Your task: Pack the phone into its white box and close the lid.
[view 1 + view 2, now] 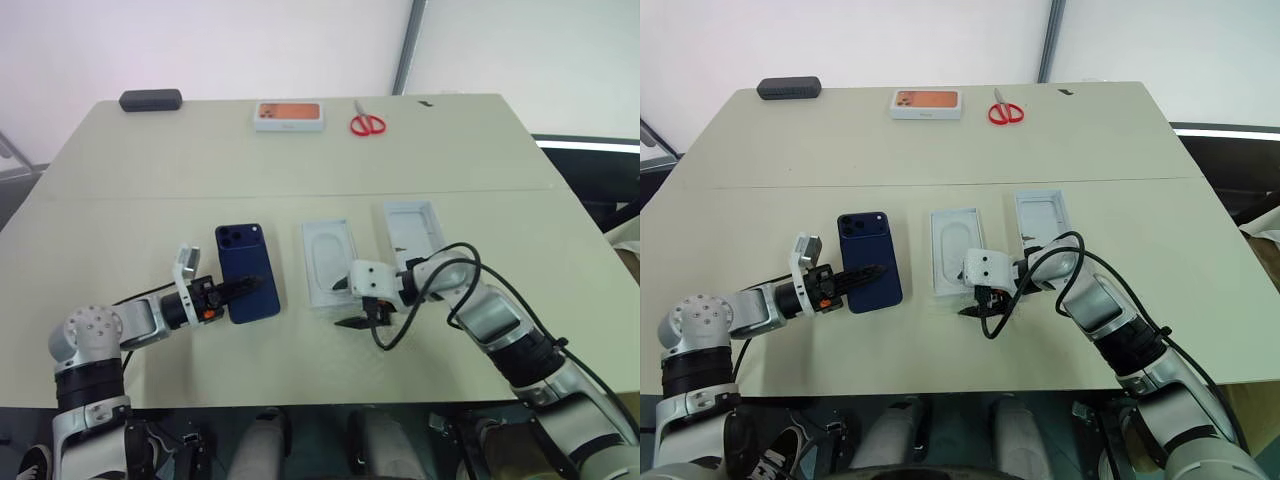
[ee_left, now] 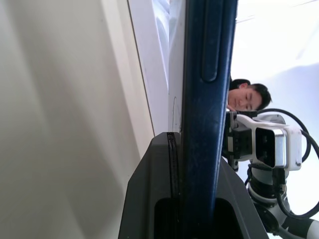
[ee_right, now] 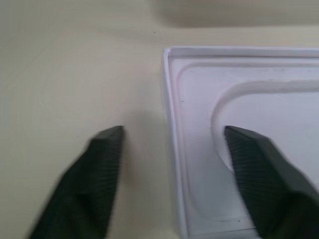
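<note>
Left eye view: two arms low over the worktop (image 1: 480,150), action in the near half.
Left claw (image 1: 243,290): pinched onto the left long edge of the phone (image 1: 247,270); left wrist view shows the slab clamped edge-on between the pads.
Phone: dark blue, back up, camera bump at the far corner, near the worktop; lifted or resting, hard to call.
Handling: stiff, glossy, likely slippery and with some weight. An edge pinch may let it swing or slide, so a firmer hold across the two long sides looks safer.
White tray with oval recess (image 1: 330,262): just right of the phone, open side up.
Right claw (image 1: 346,303): spread, one finger inside the tray's near corner, the other outside the wall, nothing gripped.
Second white tray (image 1: 415,232): next to the right, partly behind the right arm's cable.
Hard to make out: which tray is box and which is lid. The phone's front face is hidden.
</note>
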`<state>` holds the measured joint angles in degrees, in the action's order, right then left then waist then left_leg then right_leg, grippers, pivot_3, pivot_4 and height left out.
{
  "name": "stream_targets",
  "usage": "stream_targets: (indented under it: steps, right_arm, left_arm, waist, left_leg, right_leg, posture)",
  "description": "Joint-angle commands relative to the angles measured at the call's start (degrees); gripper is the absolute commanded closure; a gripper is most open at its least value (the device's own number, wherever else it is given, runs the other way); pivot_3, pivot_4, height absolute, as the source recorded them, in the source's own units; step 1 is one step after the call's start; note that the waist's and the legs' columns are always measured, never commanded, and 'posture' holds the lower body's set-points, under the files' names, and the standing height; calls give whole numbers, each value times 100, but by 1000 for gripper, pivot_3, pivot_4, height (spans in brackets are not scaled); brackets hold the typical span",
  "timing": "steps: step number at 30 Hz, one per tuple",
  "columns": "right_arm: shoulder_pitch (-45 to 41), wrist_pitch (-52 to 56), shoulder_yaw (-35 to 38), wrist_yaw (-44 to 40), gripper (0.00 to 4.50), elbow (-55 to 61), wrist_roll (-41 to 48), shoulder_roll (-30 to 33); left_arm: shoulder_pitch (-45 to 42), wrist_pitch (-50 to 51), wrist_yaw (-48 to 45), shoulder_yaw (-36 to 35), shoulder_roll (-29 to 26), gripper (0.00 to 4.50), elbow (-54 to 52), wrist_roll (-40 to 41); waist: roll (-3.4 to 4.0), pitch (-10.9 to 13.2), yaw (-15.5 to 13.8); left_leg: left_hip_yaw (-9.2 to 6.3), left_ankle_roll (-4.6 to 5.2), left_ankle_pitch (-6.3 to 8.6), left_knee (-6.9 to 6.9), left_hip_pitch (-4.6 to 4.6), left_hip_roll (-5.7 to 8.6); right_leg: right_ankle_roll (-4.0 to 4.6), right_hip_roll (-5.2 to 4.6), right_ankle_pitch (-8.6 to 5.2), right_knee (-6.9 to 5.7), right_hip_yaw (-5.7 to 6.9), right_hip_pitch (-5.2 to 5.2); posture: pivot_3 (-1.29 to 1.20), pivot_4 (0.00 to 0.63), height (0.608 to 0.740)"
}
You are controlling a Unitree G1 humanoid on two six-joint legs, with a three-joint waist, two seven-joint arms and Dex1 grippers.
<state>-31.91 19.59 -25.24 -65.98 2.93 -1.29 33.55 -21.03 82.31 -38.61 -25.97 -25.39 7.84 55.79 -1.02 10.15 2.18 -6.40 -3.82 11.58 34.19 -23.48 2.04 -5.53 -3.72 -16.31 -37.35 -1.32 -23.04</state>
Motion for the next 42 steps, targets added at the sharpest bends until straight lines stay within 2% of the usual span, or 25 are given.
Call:
stream_targets:
  steps: [1, 12, 17, 24, 34, 37, 41, 42]
  right_arm:
    - [-42, 24, 3, 22, 2871, -53, -41, -18]
    - [79, 326, -66, -21, 2871, 163, 32, -62]
    - [286, 676, -55, -51, 2871, 621, 221, -69]
    - [391, 1035, -140, 196, 2871, 920, 229, -323]
    - [493, 1040, -350, 277, 2871, 1061, 167, -308]
    - [415, 1455, -163, 253, 2083, 1058, 489, -432]
    - [367, 1472, -31, 364, 191, 1173, 614, -440]
    - [312, 1530, 78, 405, 86, 1212, 677, -427]
  left_arm:
    - [-78, 30, 13, -115, 2, 4500, -189, 257]
    - [-129, 53, 203, -75, 55, 4500, -271, 386]
    - [-86, 101, 266, -53, 96, 4500, -389, 461]
    - [-269, 233, 467, -98, 229, 4500, -423, 637]
    - [-370, 316, 553, 77, 341, 4500, -319, 677]
    - [-386, 330, 548, 73, 358, 4500, -340, 700]
    - [-403, 344, 520, 87, 331, 4500, -326, 710]
    - [-408, 373, 508, 89, 320, 4500, -315, 724]
  waist:
    - [0, 0, -3]
    - [-1, 0, -15]
    - [-1, 0, -21]
    - [-1, 0, -13]
    - [-2, -1, 5]
    - [-2, -1, 1]
    - [-2, -1, 2]
    - [-2, -1, 0]
  left_leg:
    - [0, 0, 0, 0, 0, 0]
    - [-3, 0, 0, 4, 3, 0]
    - [-4, 0, 0, 4, 3, 0]
    - [-5, 0, 0, 3, 3, 0]
    - [-5, -3, -2, 4, 4, 1]
    - [-6, -3, -2, 5, 4, 1]
    - [-6, -3, -2, 7, 6, 0]
    - [-6, -3, -2, 7, 6, 0]
  right_leg:
    - [0, 0, 0, 0, 0, 1]
    - [0, 0, 0, 0, 3, 8]
    - [0, 0, 0, 0, 3, 9]
    - [0, 1, 0, 0, 4, 8]
    - [0, 3, 0, -2, 4, 9]
    - [0, 4, 1, -3, 5, 9]
    - [0, 6, 1, -4, 5, 11]
    - [0, 6, 1, -4, 5, 10]
  posture:
    - [0, 150, 740]
    - [0, 150, 740]
    - [0, 150, 740]
    - [0, 150, 740]
    - [0, 150, 740]
    - [0, 150, 740]
    - [0, 150, 740]
    - [0, 150, 740]
